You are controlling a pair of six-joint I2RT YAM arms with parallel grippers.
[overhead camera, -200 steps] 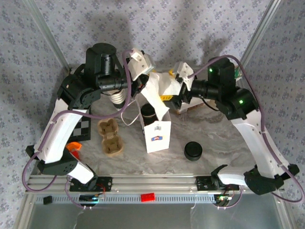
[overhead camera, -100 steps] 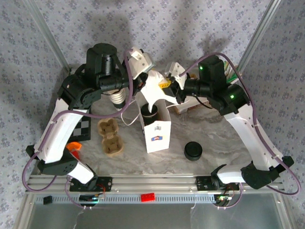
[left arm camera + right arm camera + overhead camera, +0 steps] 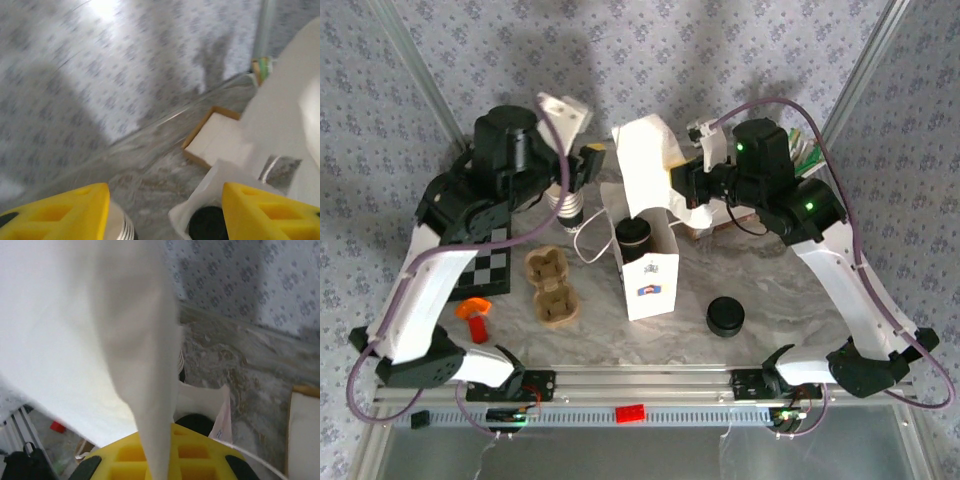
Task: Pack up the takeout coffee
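Note:
The takeout coffee [image 3: 633, 236], a cup with a round black lid, stands inside an open white paper bag [image 3: 650, 275] at the table's middle. Its lid [image 3: 207, 225] also shows in the left wrist view and, in the right wrist view, as the lid [image 3: 192, 422]. The brown pulp tray [image 3: 550, 287] lies empty left of the bag. My right gripper [image 3: 682, 186] is shut on the bag's raised tall flap [image 3: 645, 165]; the paper [image 3: 145, 365] is pinched at the gripper [image 3: 160, 440]. My left gripper [image 3: 588, 166] hangs open left of the flap, nothing between its yellow fingers [image 3: 55, 210].
A stack of lidless cups [image 3: 568, 205] stands behind the tray. A low stack of black lids [image 3: 726, 316] sits right of the bag. A flat box [image 3: 215, 137] lies at the back. A checkered board [image 3: 490, 270] and an orange piece [image 3: 473, 310] lie at the left.
My left gripper has left the bag's flap and drawn back to the left. The right gripper has closed on the flap, which now stands taller and straighter.

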